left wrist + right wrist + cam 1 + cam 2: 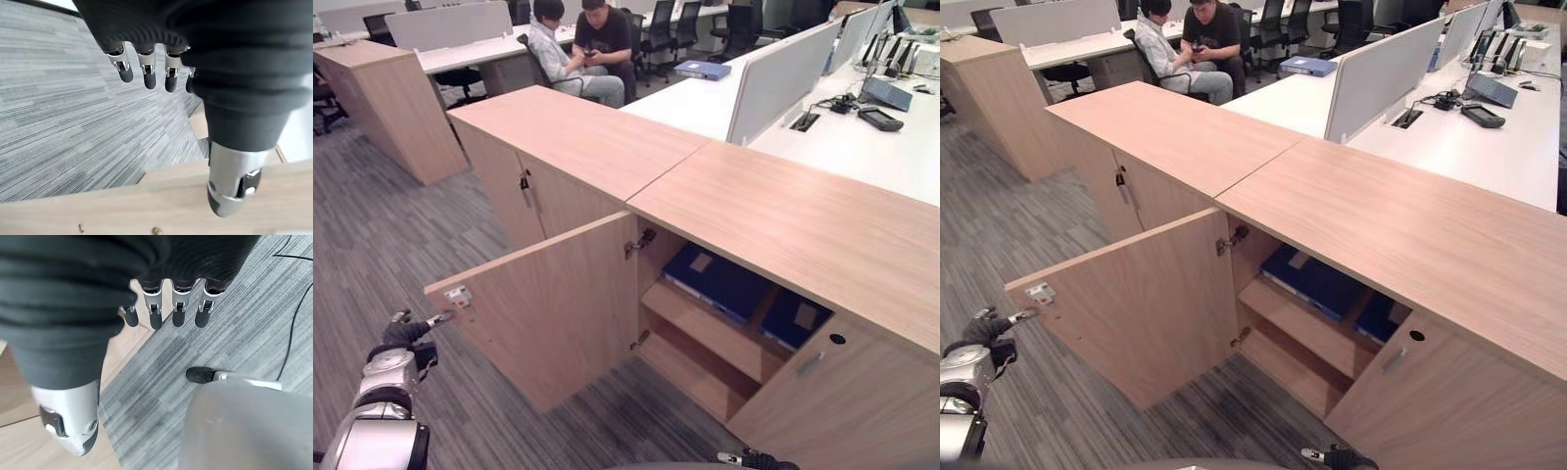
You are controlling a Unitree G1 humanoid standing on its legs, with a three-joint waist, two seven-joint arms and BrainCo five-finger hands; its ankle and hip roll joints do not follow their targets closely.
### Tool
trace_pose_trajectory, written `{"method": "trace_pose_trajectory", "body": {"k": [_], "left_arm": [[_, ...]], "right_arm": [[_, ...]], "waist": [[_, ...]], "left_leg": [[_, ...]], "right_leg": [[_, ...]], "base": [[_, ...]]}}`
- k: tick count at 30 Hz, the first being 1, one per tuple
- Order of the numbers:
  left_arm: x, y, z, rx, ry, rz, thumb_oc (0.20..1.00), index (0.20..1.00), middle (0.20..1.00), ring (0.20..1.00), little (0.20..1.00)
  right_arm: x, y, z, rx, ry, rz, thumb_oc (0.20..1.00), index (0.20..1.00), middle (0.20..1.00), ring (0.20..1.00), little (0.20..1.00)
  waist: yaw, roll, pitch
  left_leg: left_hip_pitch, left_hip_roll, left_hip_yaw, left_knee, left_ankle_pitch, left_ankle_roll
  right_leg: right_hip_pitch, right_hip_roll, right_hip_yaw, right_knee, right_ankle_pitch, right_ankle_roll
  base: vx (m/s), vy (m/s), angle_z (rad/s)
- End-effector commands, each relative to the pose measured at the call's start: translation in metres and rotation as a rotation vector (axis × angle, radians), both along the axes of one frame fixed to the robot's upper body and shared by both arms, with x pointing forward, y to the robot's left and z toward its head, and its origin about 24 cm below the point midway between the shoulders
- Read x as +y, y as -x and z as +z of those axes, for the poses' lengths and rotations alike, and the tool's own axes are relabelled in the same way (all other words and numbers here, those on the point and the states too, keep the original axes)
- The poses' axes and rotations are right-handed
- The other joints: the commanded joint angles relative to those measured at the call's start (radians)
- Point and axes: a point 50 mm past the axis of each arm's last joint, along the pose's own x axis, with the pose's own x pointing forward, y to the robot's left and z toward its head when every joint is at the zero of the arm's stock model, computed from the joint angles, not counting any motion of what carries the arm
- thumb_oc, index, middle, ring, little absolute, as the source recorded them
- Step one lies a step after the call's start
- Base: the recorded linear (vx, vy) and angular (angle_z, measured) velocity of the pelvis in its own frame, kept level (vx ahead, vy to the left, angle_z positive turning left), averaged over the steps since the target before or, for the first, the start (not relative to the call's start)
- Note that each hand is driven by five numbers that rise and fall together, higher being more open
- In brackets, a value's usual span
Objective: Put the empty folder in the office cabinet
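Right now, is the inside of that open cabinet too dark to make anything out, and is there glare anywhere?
Left eye view: the cabinet is shaded inside, yet the blue folders on its upper shelf read clearly; the lower shelf is darker. Right eye view: the white desk is bright, without hard glare. Left wrist view: the left hand looks dark against evenly lit carpet.
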Motion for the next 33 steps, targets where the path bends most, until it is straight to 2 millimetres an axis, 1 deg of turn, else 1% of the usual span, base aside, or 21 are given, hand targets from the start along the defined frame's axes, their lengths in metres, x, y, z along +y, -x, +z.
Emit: {"method": "trace_pose_trajectory", "body": {"k": [1, 2, 3, 5, 6, 7, 8, 9, 11, 12, 13, 15, 17, 19, 20, 23, 26, 28, 29, 30, 33], "left_arm": [[0.008, -0.03, 0.045, -0.094, -0.12, -0.04, 1.0, 1.0, 1.0, 1.0, 1.0], [-0.007, -0.049, 0.049, -0.117, -0.127, -0.107, 1.0, 1.0, 1.0, 1.0, 1.0], [-0.007, -0.049, 0.049, -0.117, -0.127, -0.107, 1.0, 1.0, 1.0, 1.0, 1.0], [-0.02, -0.064, 0.053, -0.131, -0.143, -0.156, 1.0, 1.0, 1.0, 1.0, 1.0], [-0.028, -0.072, 0.055, -0.116, -0.174, -0.195, 1.0, 1.0, 1.0, 1.0, 1.0], [-0.05, -0.089, 0.055, -0.089, -0.22, -0.302, 1.0, 1.0, 1.0, 1.0, 1.0], [-0.051, -0.089, 0.055, -0.089, -0.22, -0.302, 1.0, 1.0, 1.0, 1.0, 1.0], [-0.081, -0.106, 0.049, -0.052, -0.252, -0.433, 1.0, 1.0, 1.0, 1.0, 1.0], [-0.107, -0.117, 0.044, -0.066, -0.228, -0.517, 1.0, 1.0, 1.0, 1.0, 1.0], [-0.124, -0.123, 0.041, -0.084, -0.201, -0.56, 1.0, 1.0, 1.0, 1.0, 1.0], [-0.147, -0.13, 0.039, -0.119, -0.164, -0.62, 1.0, 1.0, 1.0, 1.0, 1.0], [-0.176, -0.136, 0.037, -0.157, -0.124, -0.693, 1.0, 1.0, 1.0, 1.0, 1.0], [-0.212, -0.138, 0.033, -0.199, -0.073, -0.792, 1.0, 1.0, 1.0, 1.0, 1.0], [-0.239, -0.136, 0.03, -0.227, -0.034, -0.871, 1.0, 1.0, 1.0, 1.0, 1.0], [-0.27, -0.125, 0.018, -0.231, 0.025, -0.972, 1.0, 1.0, 1.0, 1.0, 1.0], [-0.298, -0.107, 0.004, -0.234, 0.157, -1.069, 1.0, 1.0, 1.0, 1.0, 1.0], [-0.327, -0.075, -0.008, -0.254, 0.389, -1.176, 1.0, 1.0, 1.0, 1.0, 1.0], [-0.34, -0.058, -0.007, -0.27, 0.5, -1.242, 1.0, 1.0, 1.0, 1.0, 1.0], [-0.342, -0.053, -0.007, -0.277, 0.54, -1.253, 1.0, 1.0, 1.0, 1.0, 1.0], [-0.342, -0.053, -0.007, -0.276, 0.54, -1.253, 1.0, 1.0, 1.0, 1.0, 1.0], [-0.355, -0.029, -0.002, -0.298, 0.67, -1.339, 1.0, 1.0, 1.0, 1.0, 1.0]], "right_arm": [[0.001, -0.012, 0.003, -0.053, -0.022, -0.027, 1.0, 1.0, 1.0, 1.0, 1.0], [0.001, -0.013, 0.003, -0.054, -0.024, -0.027, 1.0, 1.0, 1.0, 1.0, 1.0], [0.001, -0.013, 0.003, -0.054, -0.024, -0.028, 1.0, 1.0, 1.0, 1.0, 1.0], [0.001, -0.015, 0.003, -0.059, -0.026, -0.026, 1.0, 1.0, 1.0, 1.0, 1.0], [0.002, -0.016, 0.003, -0.062, -0.026, -0.025, 1.0, 1.0, 1.0, 1.0, 1.0], [0.003, -0.019, 0.004, -0.068, -0.026, -0.021, 1.0, 1.0, 1.0, 1.0, 1.0], [0.003, -0.019, 0.004, -0.068, -0.027, -0.022, 1.0, 1.0, 1.0, 1.0, 1.0], [0.003, -0.021, 0.004, -0.07, -0.024, -0.016, 1.0, 1.0, 1.0, 1.0, 1.0], [0.003, -0.022, 0.005, -0.071, -0.024, -0.009, 1.0, 1.0, 1.0, 1.0, 1.0], [0.004, -0.023, 0.004, -0.071, -0.024, -0.009, 1.0, 1.0, 1.0, 1.0, 1.0], [0.004, -0.024, 0.005, -0.072, -0.022, -0.011, 1.0, 1.0, 1.0, 1.0, 1.0], [0.005, -0.025, 0.005, -0.074, -0.022, -0.014, 1.0, 1.0, 1.0, 1.0, 1.0], [0.004, -0.027, 0.005, -0.076, -0.017, -0.029, 1.0, 1.0, 1.0, 1.0, 1.0], [0.004, -0.027, 0.005, -0.074, -0.018, -0.041, 1.0, 1.0, 1.0, 1.0, 1.0], [0.005, -0.024, 0.004, -0.062, -0.021, -0.057, 1.0, 1.0, 1.0, 1.0, 1.0], [0.007, -0.02, 0.003, -0.045, -0.022, -0.068, 1.0, 1.0, 1.0, 1.0, 1.0], [0.009, -0.015, 0.001, -0.014, -0.025, -0.063, 1.0, 1.0, 1.0, 1.0, 1.0], [0.011, -0.013, 0.0, 0.003, -0.021, -0.059, 1.0, 1.0, 1.0, 1.0, 1.0], [0.011, -0.013, 0.0, 0.008, -0.019, -0.057, 1.0, 1.0, 1.0, 1.0, 1.0], [0.012, -0.013, 0.0, 0.008, -0.02, -0.057, 1.0, 1.0, 1.0, 1.0, 1.0], [0.013, -0.011, -0.001, 0.022, -0.013, -0.052, 1.0, 1.0, 1.0, 1.0, 1.0]], "waist": [[-0.01, -0.017, -0.008], [-0.015, -0.019, -0.008], [-0.014, -0.019, -0.008], [-0.02, -0.021, -0.009], [-0.022, -0.021, -0.009], [-0.029, -0.023, -0.007], [-0.028, -0.023, -0.007], [-0.035, -0.024, -0.009], [-0.041, -0.025, -0.009], [-0.043, -0.026, -0.009], [-0.045, -0.026, -0.009], [-0.047, -0.027, -0.008], [-0.049, -0.026, -0.006], [-0.049, -0.025, -0.003], [-0.048, -0.024, 0.001], [-0.045, -0.024, 0.008], [-0.039, -0.022, 0.015], [-0.033, -0.022, 0.021], [-0.03, -0.022, 0.022], [-0.03, -0.022, 0.022], [-0.024, -0.022, 0.028]], "left_leg": [[-0.007, -0.058, 0.0, 0.002, -0.064, 0.007], [-0.004, -0.056, 0.004, 0.002, -0.066, 0.008], [-0.004, -0.056, 0.004, 0.002, -0.066, 0.008], [-0.002, -0.055, 0.008, 0.002, -0.067, 0.007], [-0.002, -0.054, 0.01, 0.002, -0.068, 0.007], [-0.002, -0.054, 0.013, 0.002, -0.067, 0.008], [-0.002, -0.054, 0.013, 0.002, -0.067, 0.008], [-0.002, -0.054, 0.013, 0.002, -0.068, 0.009], [-0.001, -0.054, 0.014, 0.002, -0.068, 0.009], [-0.003, -0.055, 0.013, 0.002, -0.068, 0.01], [-0.005, -0.055, 0.011, 0.002, -0.067, 0.01], [-0.006, -0.056, 0.007, 0.002, -0.066, 0.011], [-0.009, -0.056, 0.003, 0.002, -0.066, 0.012], [-0.009, -0.058, 0.001, 0.002, -0.067, 0.013], [-0.008, -0.058, 0.0, 0.002, -0.069, 0.015], [-0.005, -0.058, 0.0, 0.002, -0.071, 0.017], [-0.002, -0.058, -0.007, 0.002, -0.075, 0.019], [-0.002, -0.058, -0.009, 0.002, -0.077, 0.019], [-0.002, -0.058, -0.01, 0.002, -0.078, 0.02], [-0.002, -0.058, -0.01, 0.002, -0.079, 0.02], [-0.003, -0.058, -0.014, 0.002, -0.081, 0.02]], "right_leg": [[0.05, 0.005, -0.047, 0.007, -0.078, 0.052], [0.051, 0.006, -0.044, 0.007, -0.078, 0.053], [0.051, 0.006, -0.044, 0.007, -0.078, 0.053], [0.053, 0.006, -0.044, 0.007, -0.078, 0.053], [0.053, 0.006, -0.043, 0.007, -0.078, 0.054], [0.052, 0.006, -0.042, 0.007, -0.076, 0.054], [0.052, 0.006, -0.042, 0.007, -0.076, 0.054], [0.053, 0.005, -0.043, 0.007, -0.075, 0.055], [0.054, 0.004, -0.045, 0.007, -0.076, 0.055], [0.054, 0.003, -0.047, 0.007, -0.076, 0.055], [0.053, 0.002, -0.05, 0.007, -0.076, 0.055], [0.053, 0.001, -0.053, 0.007, -0.076, 0.054], [0.05, -0.001, -0.055, 0.007, -0.076, 0.054], [0.05, -0.001, -0.057, 0.007, -0.076, 0.054], [0.052, -0.001, -0.057, 0.007, -0.078, 0.053], [0.055, -0.001, -0.058, 0.007, -0.078, 0.051], [0.059, 0.0, -0.059, 0.007, -0.082, 0.049], [0.06, 0.0, -0.062, 0.007, -0.085, 0.048], [0.061, 0.001, -0.063, 0.007, -0.086, 0.048], [0.061, 0.001, -0.063, 0.007, -0.086, 0.048], [0.062, 0.001, -0.066, 0.007, -0.089, 0.046]], "base": [[0.01, -0.013, -0.11], [0.01, -0.009, -0.06], [0.0, 0.0, 0.0], [0.0, -0.003, -0.05], [-0.02, 0.002, -0.06], [0.0, 0.0, 0.0], [-0.03, 0.009, 0.05], [-0.02, 0.007, 0.05], [-0.02, 0.007, 0.05], [-0.02, 0.005, 0.06], [-0.02, 0.003, 0.11], [-0.01, 0.002, 0.11], [-0.02, 0.005, 0.12], [-0.02, 0.0, 0.33], [-0.02, -0.005, 0.36], [-0.02, -0.003, 0.13], [0.0, 0.001, 0.02], [0.0, 0.002, -0.02], [0.0, 0.0, 0.0], [-0.01, -0.001, 0.07], [-0.02, 0.003, 0.06]]}}
